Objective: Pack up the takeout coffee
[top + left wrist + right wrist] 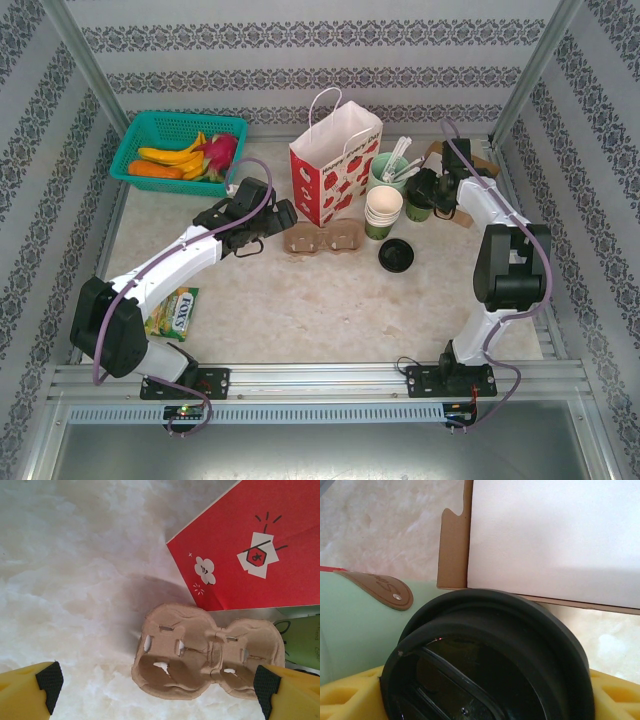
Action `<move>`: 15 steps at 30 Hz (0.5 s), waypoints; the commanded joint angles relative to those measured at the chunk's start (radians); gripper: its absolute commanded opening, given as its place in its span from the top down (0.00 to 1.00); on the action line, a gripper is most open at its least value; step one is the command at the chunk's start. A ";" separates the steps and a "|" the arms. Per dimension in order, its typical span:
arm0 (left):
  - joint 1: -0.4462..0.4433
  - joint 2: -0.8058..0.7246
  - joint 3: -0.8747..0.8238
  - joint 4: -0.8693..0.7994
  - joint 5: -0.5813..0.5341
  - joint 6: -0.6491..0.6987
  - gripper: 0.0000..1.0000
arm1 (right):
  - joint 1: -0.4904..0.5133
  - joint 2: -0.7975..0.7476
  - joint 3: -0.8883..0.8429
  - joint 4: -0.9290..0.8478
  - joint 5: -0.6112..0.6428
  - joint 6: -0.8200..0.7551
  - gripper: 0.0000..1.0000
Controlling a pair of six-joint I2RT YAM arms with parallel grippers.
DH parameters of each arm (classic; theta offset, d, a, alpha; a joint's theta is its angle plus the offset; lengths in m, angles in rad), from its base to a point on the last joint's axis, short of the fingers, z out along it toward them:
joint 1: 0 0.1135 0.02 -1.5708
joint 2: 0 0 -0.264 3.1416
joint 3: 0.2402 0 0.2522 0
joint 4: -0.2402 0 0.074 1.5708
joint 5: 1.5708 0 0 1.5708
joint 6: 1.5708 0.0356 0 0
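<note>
Top external view, left to right. Far left, a teal plastic mesh basket (135,135) holds yellow bananas (175,155), a pink dragon fruit (221,150) and an orange carrot-like piece (153,170). Nearer the left arm's base, a green snack packet (172,312) lies flat on the pale marble-look table (300,320).

Mid-table, the left gripper (275,218) hovers above the table, just left of a brown moulded-pulp two-cup carrier (322,238). In the left wrist view its yellow fingers (27,695) with black pads are spread wide. The carrier (200,650) lies just ahead of the tips; neither pad touches it.

Behind the carrier a red-and-white paper bag (335,165) stands upright, handles up.

Right of the carrier is a nested stack of cream-and-green paper cups (382,212), with a pale mint cup of white utensils (392,165) behind it and a loose round black lid (396,255) in front.

The right gripper (428,190) is clamped around the takeout coffee (416,211), a dark-green paper cup just right of the stack. In the right wrist view, yellow fingers (615,695) flank its black plastic lid (485,650). I cannot tell whether the cup is standing or lifted. Behind it is a brown cardboard piece (452,550).
</note>
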 commanded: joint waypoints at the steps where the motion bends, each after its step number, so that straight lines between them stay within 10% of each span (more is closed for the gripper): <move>1: -0.002 -0.007 0.034 -0.006 -0.012 0.013 0.01 | -0.004 0.027 0.034 -0.040 0.002 0.002 0.22; 15: -0.002 -0.006 0.033 0.001 0.003 0.016 0.01 | -0.008 0.014 0.065 -0.062 0.019 -0.005 0.13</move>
